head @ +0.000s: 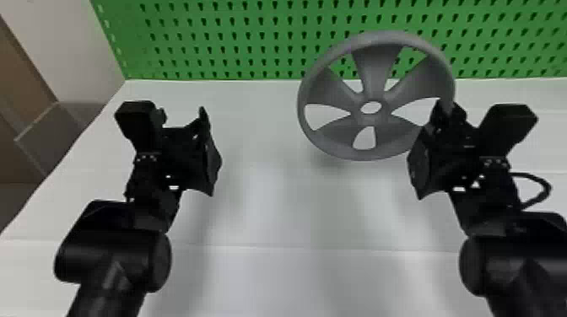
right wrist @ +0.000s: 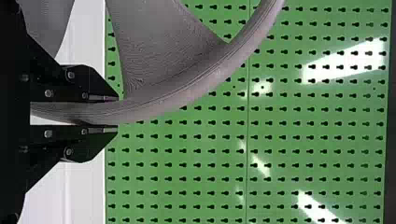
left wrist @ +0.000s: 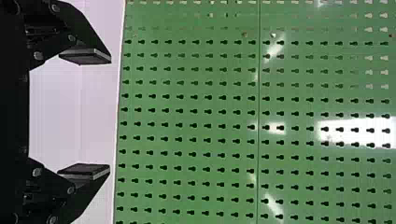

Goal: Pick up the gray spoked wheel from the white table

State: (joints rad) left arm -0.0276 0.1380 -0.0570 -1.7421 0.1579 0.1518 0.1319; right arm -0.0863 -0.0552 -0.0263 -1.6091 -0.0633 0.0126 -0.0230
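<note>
Table, wheel in hand, seemingly aloft

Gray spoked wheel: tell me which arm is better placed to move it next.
Right, I'd judge: the right hand is closed on the wheel's rim, while the left hand stands open, away from it.

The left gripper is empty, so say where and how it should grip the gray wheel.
On the gray wheel, probably the left rim, from the robot's left, fingers straddling it: that slim band stands exposed, while the right gripper holds the opposite side.
</note>
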